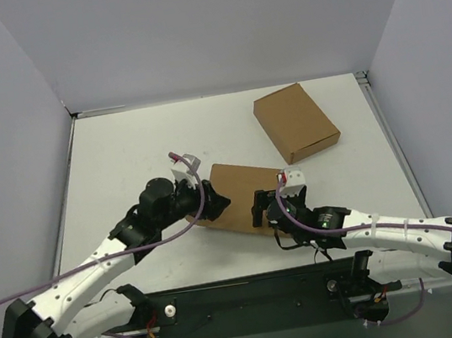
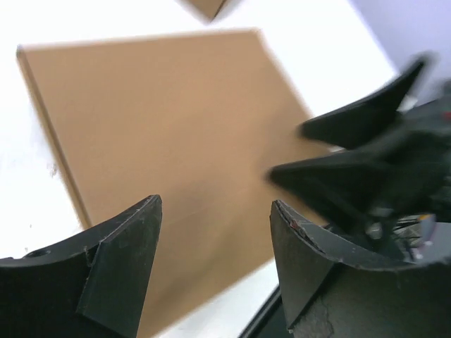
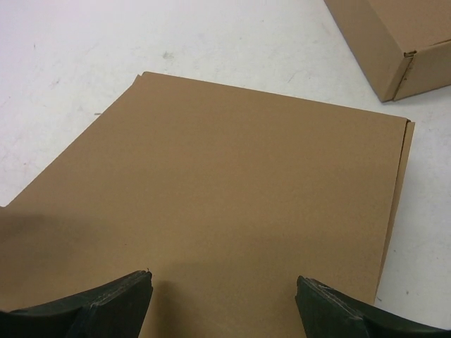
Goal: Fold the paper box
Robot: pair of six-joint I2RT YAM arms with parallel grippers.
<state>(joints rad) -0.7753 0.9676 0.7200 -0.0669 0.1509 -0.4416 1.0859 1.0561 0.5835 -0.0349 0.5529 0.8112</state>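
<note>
Left fingers (image 2: 120, 260): spread wide apart and holding nothing. They hang above the left edge of the paper box (image 1: 237, 194).
Right fingers (image 3: 91, 310): spread wide apart too, with nothing held. They hang over the near right part of the paper box.
Touching or not: I cannot tell if any finger rests on the cardboard.
Paper box: it lies flat on the white bench (image 1: 124, 167), in the middle, between the two arms. It looks like one smooth brown sheet.
Right edge of the sheet: the right wrist view shows a thin second layer peeking out there, so the sheet may be lying doubled over.
Other thing: a neat brown carton (image 1: 296, 122) sits far and to the right, apart from the paper box.
Done so far: very little, I think. No side stands up and no flap is lifted.
Left to do: almost all of it. The sides need to be bent up along their creases, and the flaps closed so it holds its shape.
</note>
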